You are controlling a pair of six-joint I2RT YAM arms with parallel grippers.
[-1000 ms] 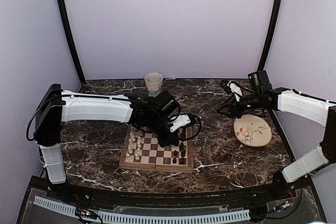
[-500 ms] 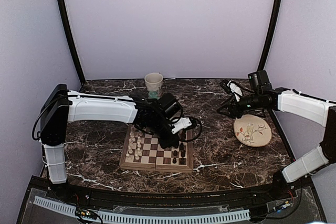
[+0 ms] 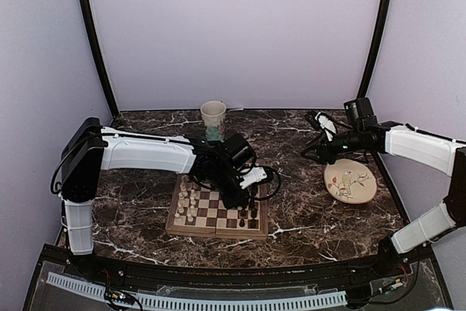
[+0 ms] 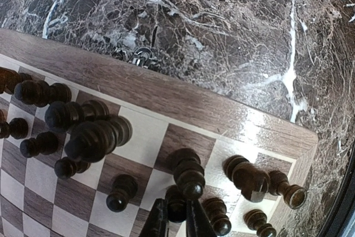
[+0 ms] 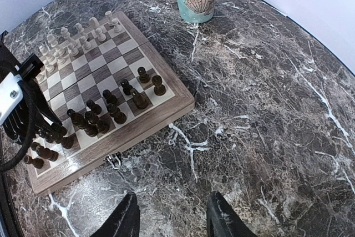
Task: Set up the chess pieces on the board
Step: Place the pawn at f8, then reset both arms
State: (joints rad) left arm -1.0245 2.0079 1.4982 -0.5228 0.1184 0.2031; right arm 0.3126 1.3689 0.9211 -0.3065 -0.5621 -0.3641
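Gripper [image 4: 177, 217] on the left arm is pinched around one dark piece [image 4: 175, 201] at the board's [image 3: 216, 233] right end, dark set [image 4: 91, 137] crowded beside it, cream set [image 3: 188, 202] opposite, and right gripper [image 5: 173, 221] hangs open over the marble table [image 5: 266, 109].

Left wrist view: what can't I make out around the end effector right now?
1. Left wrist: the left end effector is cut off by the bottom edge. Whether it grips the dark piece between its fingers is unclear.
2. Top external: the left arm covers that corner of the board. Nearby pieces are too small to tell apart.
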